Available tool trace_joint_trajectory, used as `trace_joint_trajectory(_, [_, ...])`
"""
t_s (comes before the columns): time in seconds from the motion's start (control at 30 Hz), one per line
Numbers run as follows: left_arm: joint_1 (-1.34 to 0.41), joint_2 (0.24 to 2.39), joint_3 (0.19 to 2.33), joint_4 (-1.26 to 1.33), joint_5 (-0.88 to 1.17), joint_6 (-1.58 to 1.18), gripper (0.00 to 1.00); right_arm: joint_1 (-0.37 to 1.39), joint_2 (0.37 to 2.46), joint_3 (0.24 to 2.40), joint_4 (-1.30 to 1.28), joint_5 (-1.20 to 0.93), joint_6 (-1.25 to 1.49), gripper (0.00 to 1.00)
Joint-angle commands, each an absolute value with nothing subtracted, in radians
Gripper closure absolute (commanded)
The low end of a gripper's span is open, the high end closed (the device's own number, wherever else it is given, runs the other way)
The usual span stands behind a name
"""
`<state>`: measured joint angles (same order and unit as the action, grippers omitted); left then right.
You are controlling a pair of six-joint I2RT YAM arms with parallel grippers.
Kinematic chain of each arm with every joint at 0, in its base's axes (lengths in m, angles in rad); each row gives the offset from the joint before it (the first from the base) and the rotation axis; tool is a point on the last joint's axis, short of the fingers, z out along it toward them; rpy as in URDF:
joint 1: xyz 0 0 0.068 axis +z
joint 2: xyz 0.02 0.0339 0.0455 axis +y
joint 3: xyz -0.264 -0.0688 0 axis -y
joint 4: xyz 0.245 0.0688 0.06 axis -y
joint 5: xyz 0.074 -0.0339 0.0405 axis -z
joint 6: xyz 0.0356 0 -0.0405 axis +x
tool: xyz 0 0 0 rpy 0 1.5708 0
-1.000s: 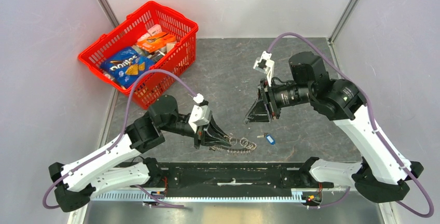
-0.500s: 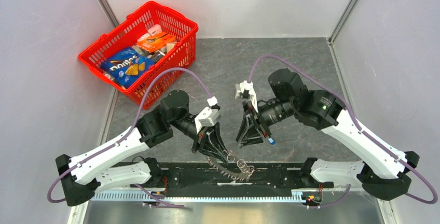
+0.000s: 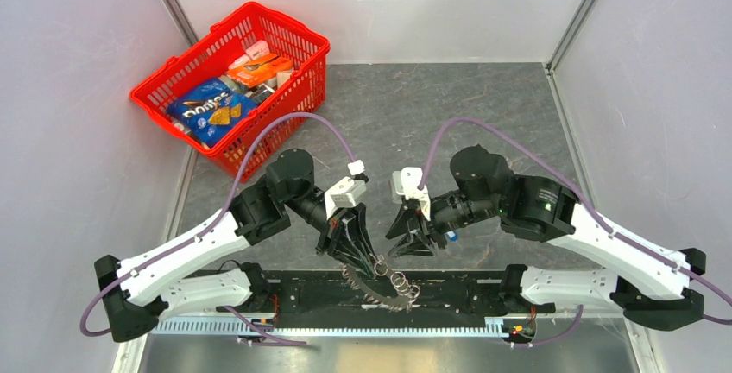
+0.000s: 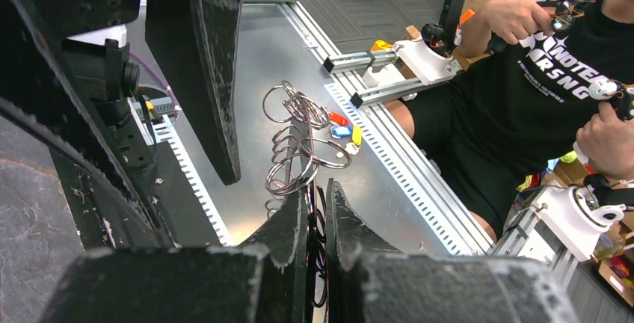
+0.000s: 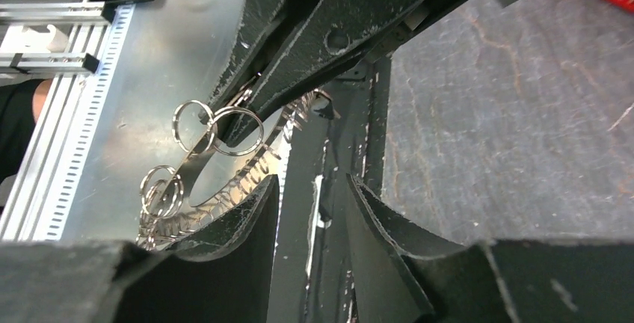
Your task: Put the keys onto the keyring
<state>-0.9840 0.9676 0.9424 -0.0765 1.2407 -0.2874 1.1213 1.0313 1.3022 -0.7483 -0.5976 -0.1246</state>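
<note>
left gripper: clamped tight on the keyring; its fingers are almost together with wire loops pinched between them
keyring: a curved silvery strip with split rings; it hangs just beyond the left gripper's tips, over the black base rail
right gripper: jaws apart, nothing between them; tips just beside the left gripper's, near the split rings
blue-headed key: on the table, just behind the right gripper
red basket: well apart, behind the left gripper
</note>
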Motion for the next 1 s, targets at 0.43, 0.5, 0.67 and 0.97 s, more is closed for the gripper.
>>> trace_joint_trajectory(0.43, [-0.990,0.926,0.936,-0.100,1.264,-0.258,0.98,1.126,1.019,1.362,-0.594,-0.633,-0.085,0.56])
trace_joint_trajectory(0.5, [-0.989,0.920,0.936,-0.107,1.264,-0.255,0.98,1.127,1.032,1.361,-0.588,-0.643,-0.084,0.56])
trace_joint_trajectory(0.67, [-0.989,0.909,0.936,-0.114,1.259,-0.246,0.98,1.127,1.037,1.351,-0.565,-0.680,-0.076,0.56])
trace_joint_trajectory(0.97, [-0.989,0.917,0.942,-0.138,1.259,-0.222,0.98,1.130,1.048,1.344,-0.557,-0.732,-0.049,0.56])
